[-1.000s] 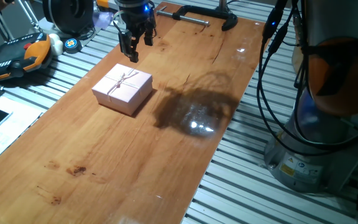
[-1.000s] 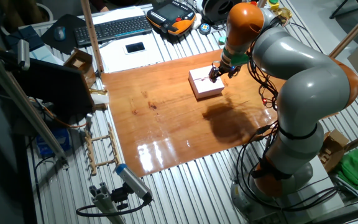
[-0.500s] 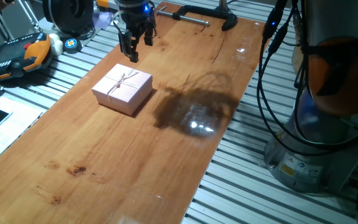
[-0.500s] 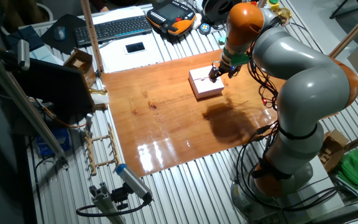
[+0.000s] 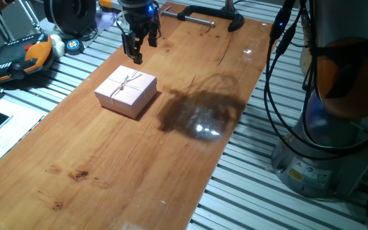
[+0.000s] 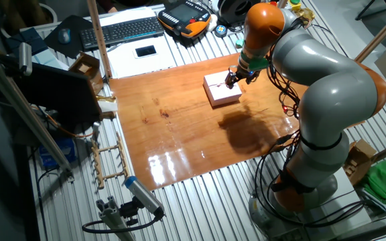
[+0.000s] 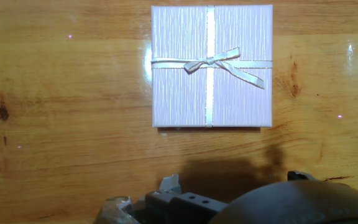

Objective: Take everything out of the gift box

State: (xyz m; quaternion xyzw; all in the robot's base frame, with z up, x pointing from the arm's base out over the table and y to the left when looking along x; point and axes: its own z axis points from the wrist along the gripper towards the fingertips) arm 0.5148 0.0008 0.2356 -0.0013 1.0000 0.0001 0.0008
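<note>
1. While we look across both fixed views, the biggest thing we see is the wooden table (image 5: 139, 147), a long plank laid over a bed of grey metal slats (image 5: 280, 204).
2. We see the arm (image 6: 313, 80), grey with orange joints, reaching from its base at the table's edge to the far side of the plank.
3. We find the gift box (image 5: 126, 91) sitting flat on the wood, closed, its pale-pink lid (image 7: 211, 65) on top with a pale string (image 7: 211, 62) crossing it and knotted in a bow near the middle. Whatever it contains is hidden from us.
4. We see the gripper (image 5: 140, 46) hanging above the table just beyond the box's far edge, pointing down, apart from the box and touching nothing. In the fixed view from the arm's side its two dark fingers (image 5: 135, 48) show a gap between them, so we read them as parted with nothing held; in the hand view only bits of the hand's body show at the bottom edge, below the box.
5. Off the plank, we notice a black clamp (image 5: 203, 14) at the table's far end, an orange-and-black pendant (image 5: 18, 57) on the slats, a keyboard (image 6: 122, 30) and a phone (image 6: 145, 51).
</note>
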